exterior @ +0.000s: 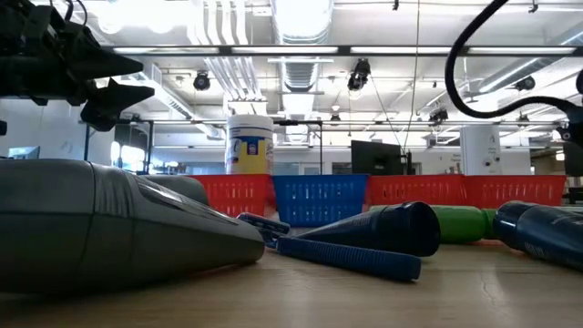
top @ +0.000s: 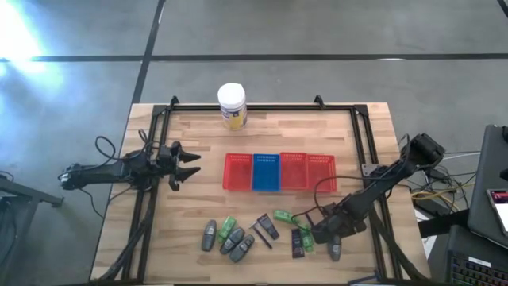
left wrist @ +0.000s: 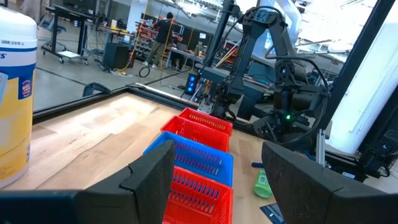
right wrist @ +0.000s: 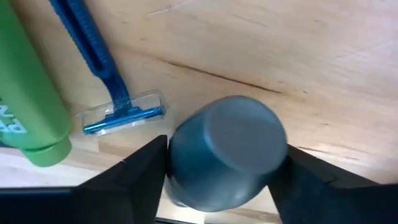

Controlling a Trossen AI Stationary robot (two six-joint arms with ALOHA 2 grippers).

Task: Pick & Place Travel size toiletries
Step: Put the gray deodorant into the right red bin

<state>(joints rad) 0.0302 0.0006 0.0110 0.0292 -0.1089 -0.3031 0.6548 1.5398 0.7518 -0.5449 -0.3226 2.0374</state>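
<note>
The travel size toiletries lie on the wooden table (top: 198, 135) near its front edge: grey oval bottles (top: 236, 241), green bottles (top: 284, 215), black flat tubes (top: 267, 226) and a thin dark stick (top: 260, 236). My right gripper (top: 332, 238) points steeply down at the front right and is closing on one grey bottle (right wrist: 227, 152). A blue razor (right wrist: 106, 68) and a green bottle (right wrist: 31, 93) lie just beside it. My left gripper (top: 186, 163) waits open above the table's left side, level, with nothing between its fingers (left wrist: 149, 180). My right gripper has the grey bottle between its two fingers, one finger (right wrist: 140, 177) on each side. They are closing on its sides just below its rounded end (right wrist: 186, 155), which faces the wrist camera. The fingers come slanting down from above. In the high view the bottle's lower end (top: 336, 254) lies on the table.
Red and blue mesh baskets (top: 279, 171) stand in a row at the table's middle. A white jar with a yellow label (top: 232, 106) stands at the far edge. A black frame rail (top: 365, 143) runs along the table's sides. People work in the room beyond.
</note>
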